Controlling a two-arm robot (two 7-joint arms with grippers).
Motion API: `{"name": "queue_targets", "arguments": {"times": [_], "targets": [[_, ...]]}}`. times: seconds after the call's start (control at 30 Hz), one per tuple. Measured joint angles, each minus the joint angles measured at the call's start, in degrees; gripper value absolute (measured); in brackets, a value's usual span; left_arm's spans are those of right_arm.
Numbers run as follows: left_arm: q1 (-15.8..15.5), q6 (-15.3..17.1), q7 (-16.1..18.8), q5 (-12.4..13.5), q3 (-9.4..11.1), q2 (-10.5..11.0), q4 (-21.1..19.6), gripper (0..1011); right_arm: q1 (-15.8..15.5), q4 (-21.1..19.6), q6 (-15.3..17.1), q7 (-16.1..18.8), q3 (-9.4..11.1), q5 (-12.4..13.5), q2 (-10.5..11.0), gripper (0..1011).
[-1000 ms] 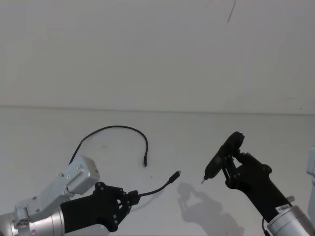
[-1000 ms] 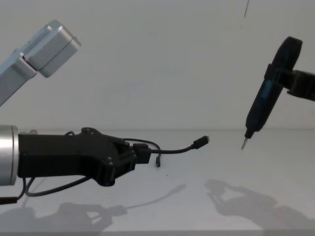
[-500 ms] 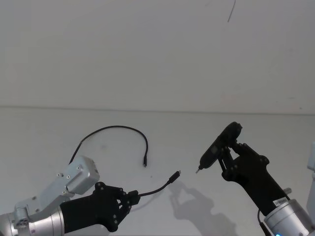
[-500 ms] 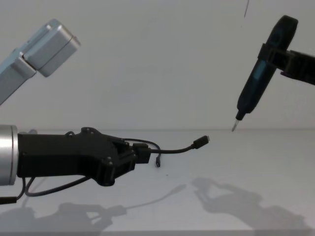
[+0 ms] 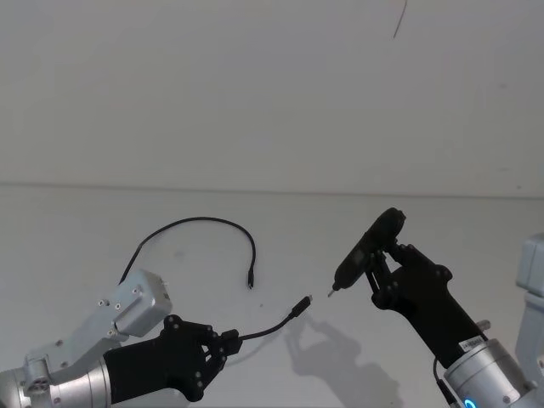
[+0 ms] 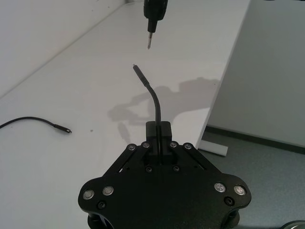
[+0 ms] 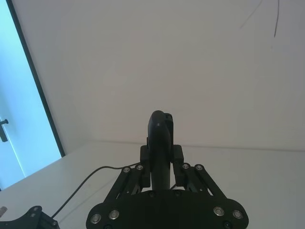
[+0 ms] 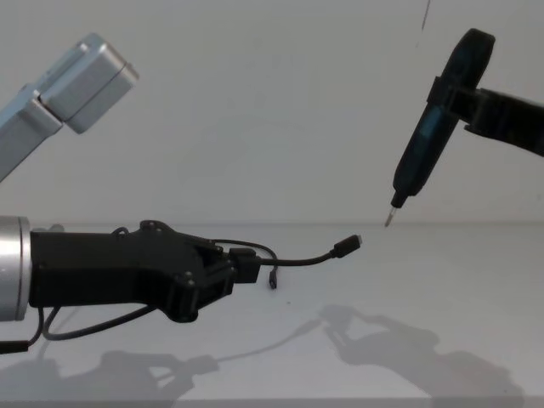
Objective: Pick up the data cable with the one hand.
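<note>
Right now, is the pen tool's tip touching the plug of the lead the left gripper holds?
No. In the chest view the pen tool hangs with its tip clear above and beside the short lead plug, a visible gap between them.

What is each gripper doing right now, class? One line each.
Left gripper: closed on the short black lead with the silver plug.
Right gripper: closed on the pen-like tool.

Lit brightly and evenly from above. Cast soft grey shadows on the table (image 5: 476,255), under the arms and the lead (image 5: 276,324). Showed no glare. Stayed sharp in the head and chest views; softened at the near housings in both wrist views.
</note>
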Motion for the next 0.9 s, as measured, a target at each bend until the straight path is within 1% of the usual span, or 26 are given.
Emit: {"name": "queue_targets", "arguments": {"times": [0.9], "targets": [[0.0, -0.01, 0.0, 0.01, 0.0, 0.0, 0.0, 43, 2.08, 2.82, -0.06, 0.5, -1.7, 0.39, -0.92, 269]]}}
